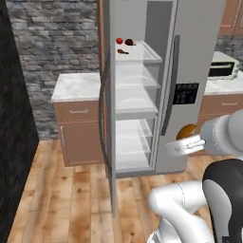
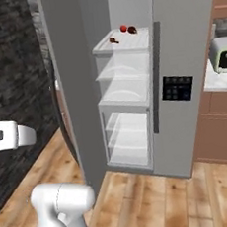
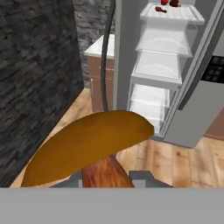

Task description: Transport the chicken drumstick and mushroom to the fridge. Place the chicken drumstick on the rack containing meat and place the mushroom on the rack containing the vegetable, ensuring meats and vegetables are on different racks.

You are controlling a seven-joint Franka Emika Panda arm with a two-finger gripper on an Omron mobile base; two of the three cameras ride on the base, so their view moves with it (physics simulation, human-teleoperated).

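We saw the fridge [image 1: 190,71] standing with its left door swung wide, one long dark curved handle [image 1: 169,90] running down the shut right door. Inside we counted several pale shelves. On the top shelf [image 1: 142,56] lay three small things: one red ball [image 1: 119,41] at the far left, one dark reddish-brown meat chunk [image 1: 129,42] just to its right, and one chicken drumstick [image 1: 123,51] nearer the front edge, left of the middle. All three therefore sat on the same rack; the shelves below it looked bare.

We found the one mushroom [image 3: 87,146] large in the hand view, its brown cap spread wide and its orange-tan stem running down between the two dark finger tips [image 3: 142,178]. The jaws of the gripper [image 3: 105,180] were pressed in on that stem, pinching it. From the left base view the mushroom's cap showed as a brown bulge beyond the white hand, low and to the right of the open fridge compartment, well short of the shelves.

One marble-topped bench [image 1: 76,86] stood left of the fridge, and another to its right carried one toaster oven [image 1: 222,69].
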